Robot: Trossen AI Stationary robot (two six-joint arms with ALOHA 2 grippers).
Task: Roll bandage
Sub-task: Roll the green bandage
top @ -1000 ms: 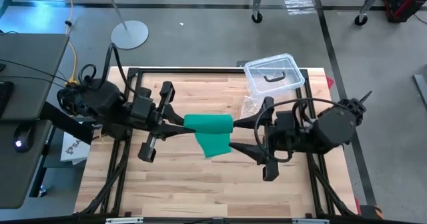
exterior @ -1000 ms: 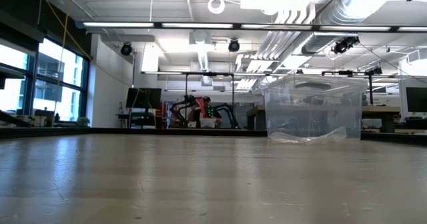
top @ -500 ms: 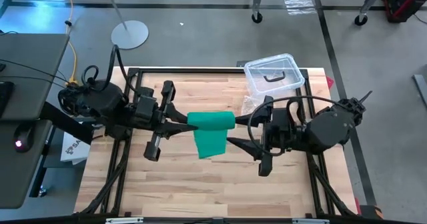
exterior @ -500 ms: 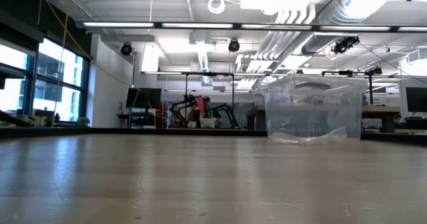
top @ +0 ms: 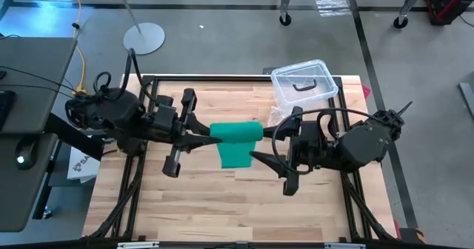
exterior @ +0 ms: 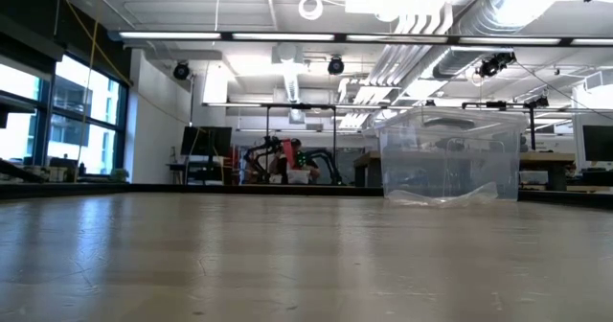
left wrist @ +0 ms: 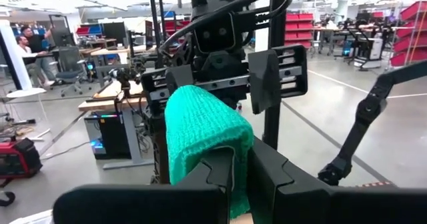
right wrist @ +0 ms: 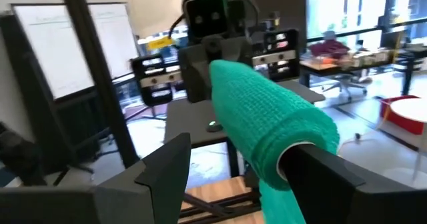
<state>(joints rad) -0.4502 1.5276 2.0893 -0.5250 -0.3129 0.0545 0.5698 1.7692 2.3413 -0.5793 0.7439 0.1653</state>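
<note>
The green bandage (top: 237,133) is held in the air between my two grippers, well above the wooden table (top: 200,201). Part of it is wound into a roll lying left to right. Its loose tail (top: 237,155) hangs down from the roll. My left gripper (top: 209,135) is shut on the roll's left end. My right gripper (top: 258,147) is open at the roll's right end. One of its fingers is inside the roll and the other stands free on the near side. My left gripper pinches the roll's left end (left wrist: 223,147) between its two fingers. It comes in level from the table's left, along the roll's length, and the roll is lifted clear of the table. My right gripper has one finger (right wrist: 313,167) pushed into the roll's right end (right wrist: 293,134), level from the table's right. The fabric wraps around that finger. The other finger (right wrist: 163,164) stays outside and touches nothing.
A clear plastic box with a black handle (top: 304,84) stands at the table's far right, with a crinkly clear bag (top: 277,117) just in front of it. The near half of the table lies below the arms.
My right gripper has swung a little at the wrist, and its free finger has moved toward the table's left, closer to the hanging tail. The roll has shifted slightly toward the far edge. Both grippers keep their openings.
</note>
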